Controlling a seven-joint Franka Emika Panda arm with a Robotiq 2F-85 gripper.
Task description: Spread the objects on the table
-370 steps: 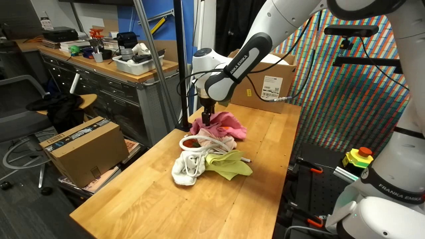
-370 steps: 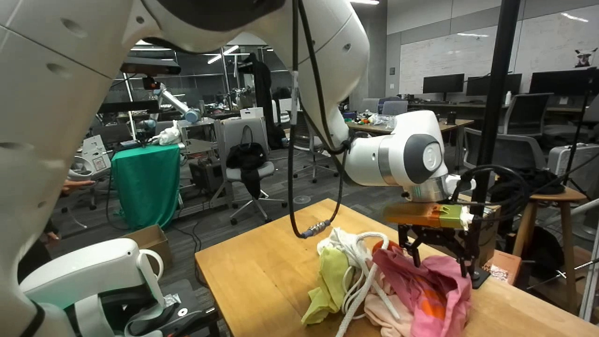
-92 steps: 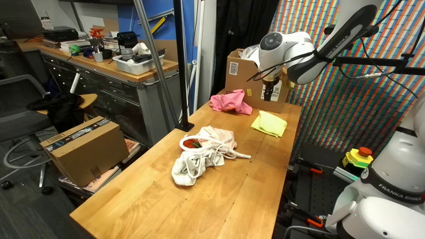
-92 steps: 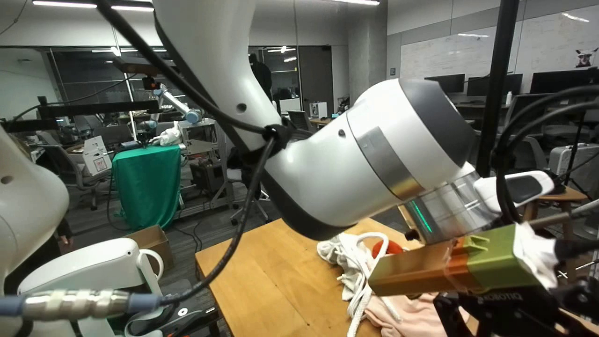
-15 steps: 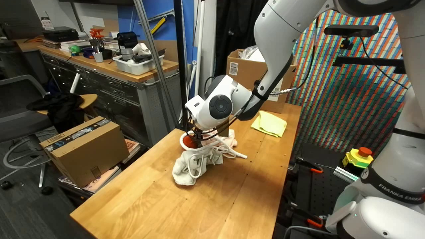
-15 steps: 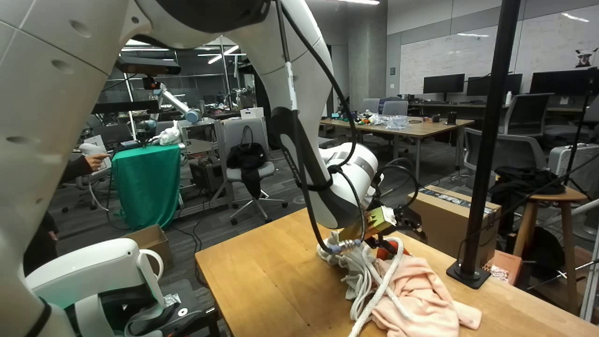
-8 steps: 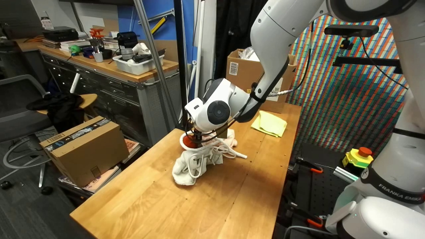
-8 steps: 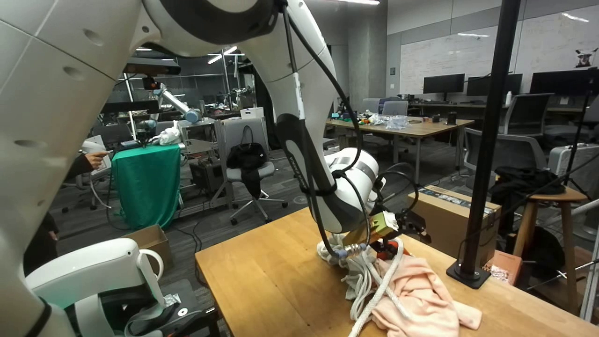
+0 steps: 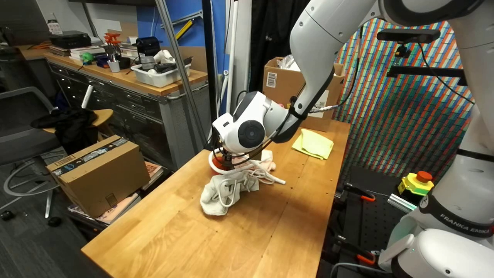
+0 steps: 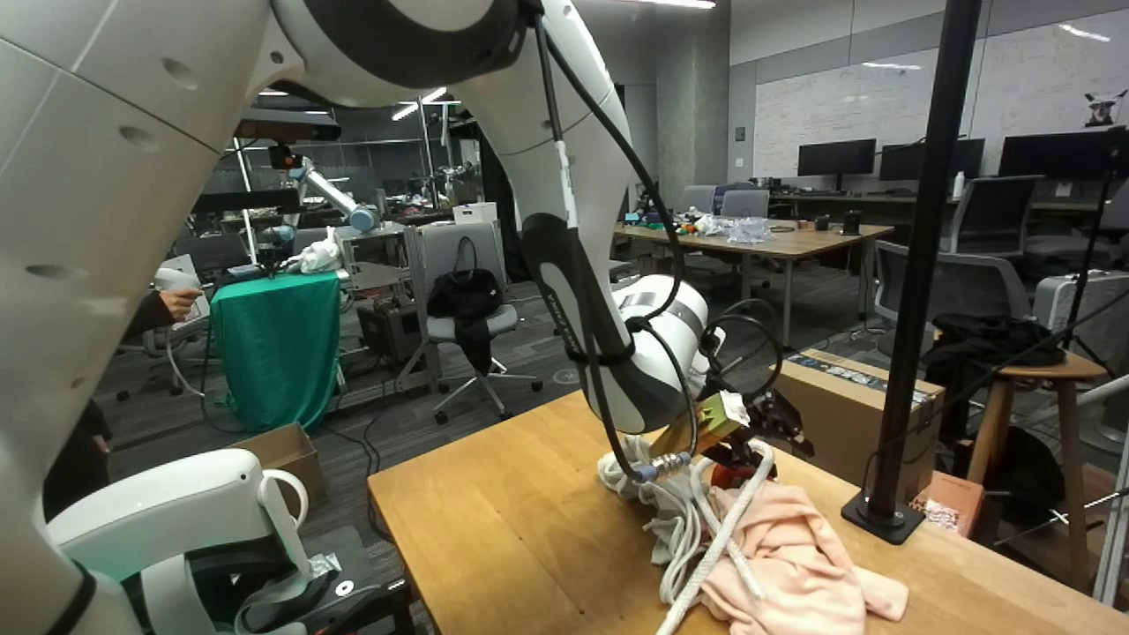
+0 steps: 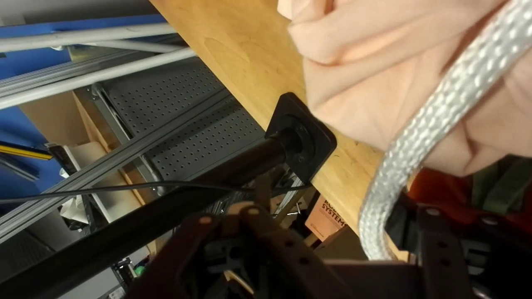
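Although the black two-fingered tool is straddling a thick white braided cord, it is gripping nothing: its jaws are standing apart, the cord crossing the gap close to the finger at the wrist view's four o'clock, contact unclear. Likely next to be lifted, the cord is looking light, limp and uncrushable, its weave giving bite; pinching across the bend is promising best, though its coils are threatening to drag neighbours along. Between three and four o'clock a rounded red soft-looking piece is showing behind that finger, a dull green soft piece just beside it. At two o'clock a crumpled peach cloth is lying beneath the cord. Reckoned from the tool in an exterior view, a bunched off-white rag is resting at six o'clock under coils, and a squarish bright yellow cloth is lying well apart between two and three, all on one light wooden plank table. Counted: apparently one cord, one red piece, one green piece, two cloths, one rag; the white robot arm may be hiding more.
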